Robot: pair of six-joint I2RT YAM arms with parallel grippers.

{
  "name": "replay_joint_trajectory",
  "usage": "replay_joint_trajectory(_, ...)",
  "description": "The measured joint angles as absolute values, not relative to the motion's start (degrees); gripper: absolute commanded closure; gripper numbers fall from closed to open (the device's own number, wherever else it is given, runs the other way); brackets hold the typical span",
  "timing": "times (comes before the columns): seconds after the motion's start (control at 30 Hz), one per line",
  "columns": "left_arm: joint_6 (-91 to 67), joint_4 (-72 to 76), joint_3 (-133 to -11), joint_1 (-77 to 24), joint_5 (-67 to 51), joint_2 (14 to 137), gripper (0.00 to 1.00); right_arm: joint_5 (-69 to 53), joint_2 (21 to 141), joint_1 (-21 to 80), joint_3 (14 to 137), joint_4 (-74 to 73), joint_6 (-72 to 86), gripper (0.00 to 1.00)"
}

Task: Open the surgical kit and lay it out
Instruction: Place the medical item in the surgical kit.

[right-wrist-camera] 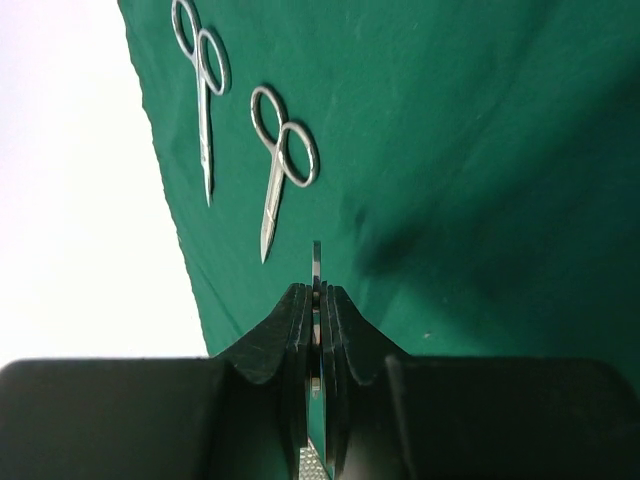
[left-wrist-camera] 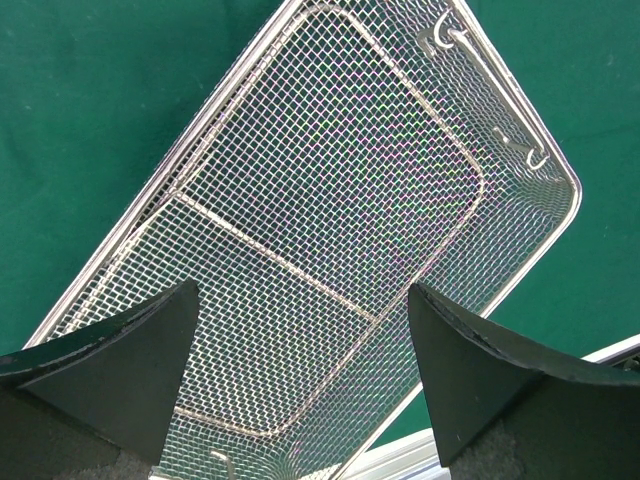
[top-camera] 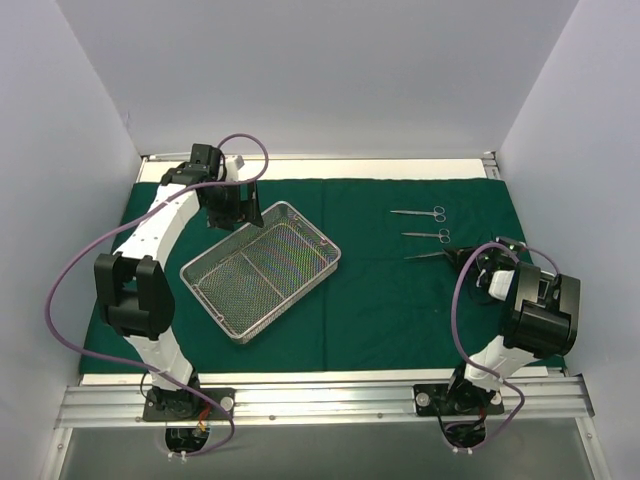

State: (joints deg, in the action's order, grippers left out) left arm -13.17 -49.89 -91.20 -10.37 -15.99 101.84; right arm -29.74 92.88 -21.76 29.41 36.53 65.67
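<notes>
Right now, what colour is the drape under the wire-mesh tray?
Plain dark green drape, no pattern; best in the top external view.

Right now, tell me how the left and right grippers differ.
The left gripper stands open and empty; the right gripper is shut on a slim metal instrument. The left hovers over the mesh tray; the right is over the green cloth by two scissors. Both have dark fingers.
</notes>
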Motion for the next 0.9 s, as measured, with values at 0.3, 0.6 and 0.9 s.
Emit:
replay_joint_trajectory(0.3, -13.32, -49.89, -92.07, -10.28, -17.08, 103.37, 0.06, -28.67, 93.19, -22.2, 27.79, 38.0, 67.37, 1.0)
replay_joint_trajectory(0.6, -13.34, -49.87, -92.07, -9.37, -17.82, 103.39, 0.06, -27.86, 95.64, -22.2, 26.52, 41.85, 69.52, 1.0)
replay_joint_trajectory(0.9, -13.37, -49.87, -92.09, -8.88, -18.52, 103.74, 0.06, -27.88, 97.41, -22.26, 26.48, 45.19, 70.91, 1.0)
